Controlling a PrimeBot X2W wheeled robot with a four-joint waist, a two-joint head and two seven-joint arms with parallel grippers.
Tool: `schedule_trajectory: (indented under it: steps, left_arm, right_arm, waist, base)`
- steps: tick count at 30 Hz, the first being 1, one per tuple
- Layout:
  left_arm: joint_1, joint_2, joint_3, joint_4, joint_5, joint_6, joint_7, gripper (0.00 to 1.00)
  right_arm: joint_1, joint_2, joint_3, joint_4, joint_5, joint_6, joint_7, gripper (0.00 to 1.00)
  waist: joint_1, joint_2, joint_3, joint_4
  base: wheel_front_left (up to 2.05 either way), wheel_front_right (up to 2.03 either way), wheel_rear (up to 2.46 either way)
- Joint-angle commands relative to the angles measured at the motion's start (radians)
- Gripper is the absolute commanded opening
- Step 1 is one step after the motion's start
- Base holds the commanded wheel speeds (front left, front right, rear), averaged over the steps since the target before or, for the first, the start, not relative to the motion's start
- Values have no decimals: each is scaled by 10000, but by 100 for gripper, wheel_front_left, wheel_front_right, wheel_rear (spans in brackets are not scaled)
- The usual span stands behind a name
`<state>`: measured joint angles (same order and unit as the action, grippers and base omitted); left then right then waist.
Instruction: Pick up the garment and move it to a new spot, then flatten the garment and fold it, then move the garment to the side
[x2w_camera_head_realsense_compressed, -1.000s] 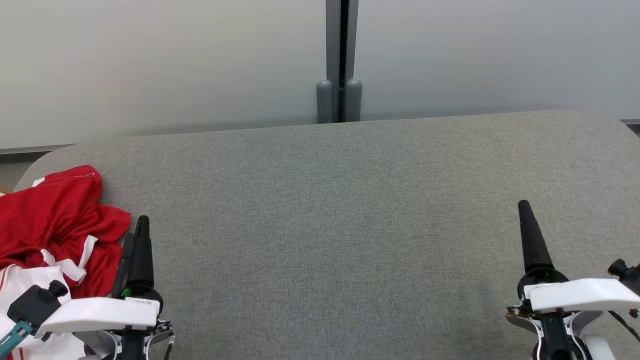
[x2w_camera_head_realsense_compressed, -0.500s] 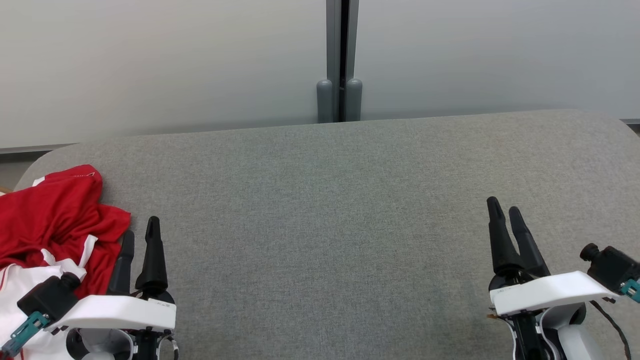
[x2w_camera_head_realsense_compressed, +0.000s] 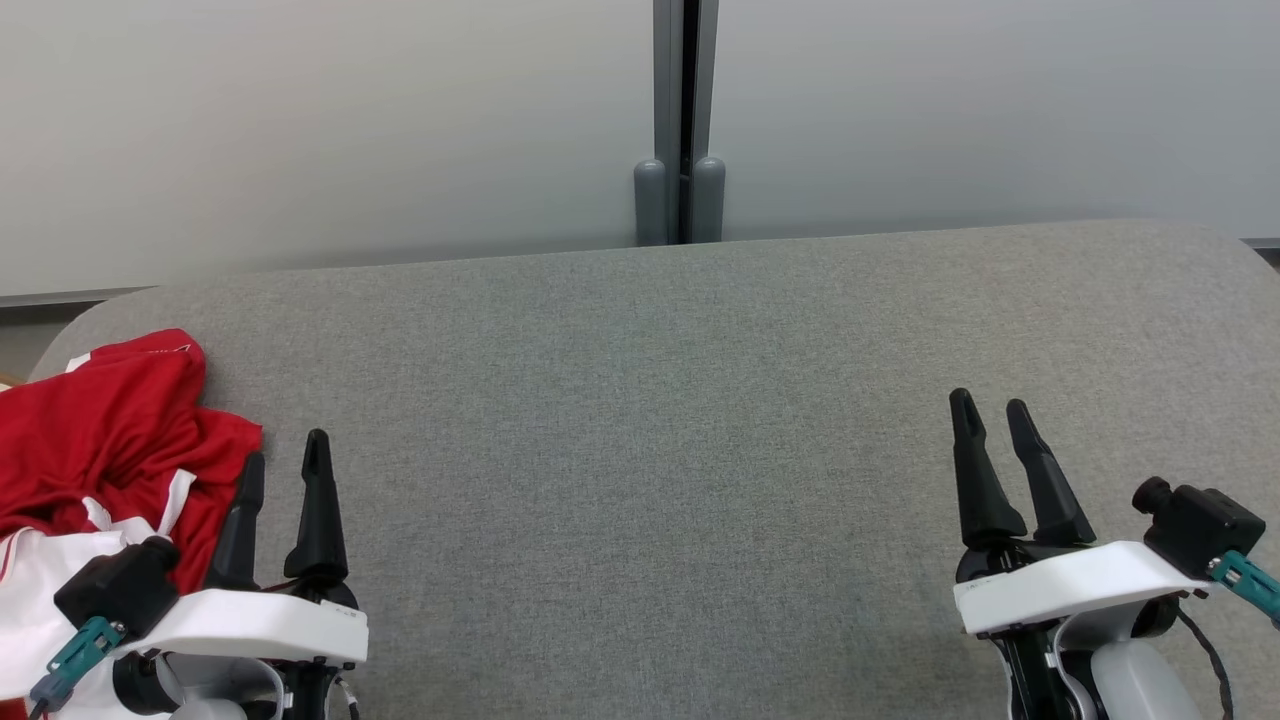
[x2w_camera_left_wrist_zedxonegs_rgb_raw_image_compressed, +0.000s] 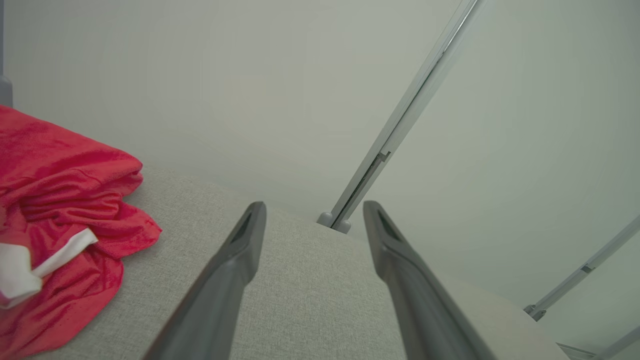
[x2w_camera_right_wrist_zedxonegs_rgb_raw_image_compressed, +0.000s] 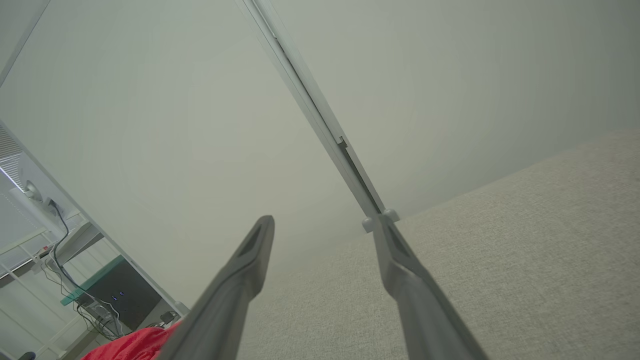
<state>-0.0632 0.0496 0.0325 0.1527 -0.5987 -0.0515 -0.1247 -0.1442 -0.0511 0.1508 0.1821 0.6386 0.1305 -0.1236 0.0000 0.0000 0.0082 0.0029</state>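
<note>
Hovering above the grey cushion (x2w_camera_head_realsense_compressed: 650, 400), we are holding our left gripper (x2w_camera_head_realsense_compressed: 287, 450) and right gripper (x2w_camera_head_realsense_compressed: 990, 400) fully spread and empty, while the crumpled red-and-white garment (x2w_camera_head_realsense_compressed: 110, 430) is lying just beside the left one.

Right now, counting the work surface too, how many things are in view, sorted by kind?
Crumpled red cloth garment with white trim: 1
Dark two-fingered claws: 2 (left claw, right claw, both open)
Grey fabric-covered surface: 1
Total: 4
</note>
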Motion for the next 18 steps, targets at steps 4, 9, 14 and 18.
schedule_trajectory:
  steps: [4, 9, 14, 18]
  left_arm:
    - [-50, 86, -51, -173, 718, 68, -208, 100]
    - [-46, 88, -82, -184, 1226, 73, -336, 100]
    - [-54, 88, -70, -157, 1591, 79, -442, 100]
    - [-70, 84, -61, -102, 1915, 27, -539, 100]
  right_arm:
    - [-253, -25, 71, -38, -782, 3, -231, 100]
    - [-286, -7, 90, -6, -1369, 3, -354, 100]
    - [-303, 2, 141, 22, -1794, 3, -458, 100]
    - [-338, 7, 225, 47, -2164, 3, -557, 100]
  waist:
    - [0, 0, -2, 1]
    - [0, 0, -8, 5]
    - [0, 0, -11, 11]
    - [0, 0, -4, 12]
  base:
    - [0, 0, 0]
    - [0, 0, 0]
    - [0, 0, 0]
    - [0, 0, 0]
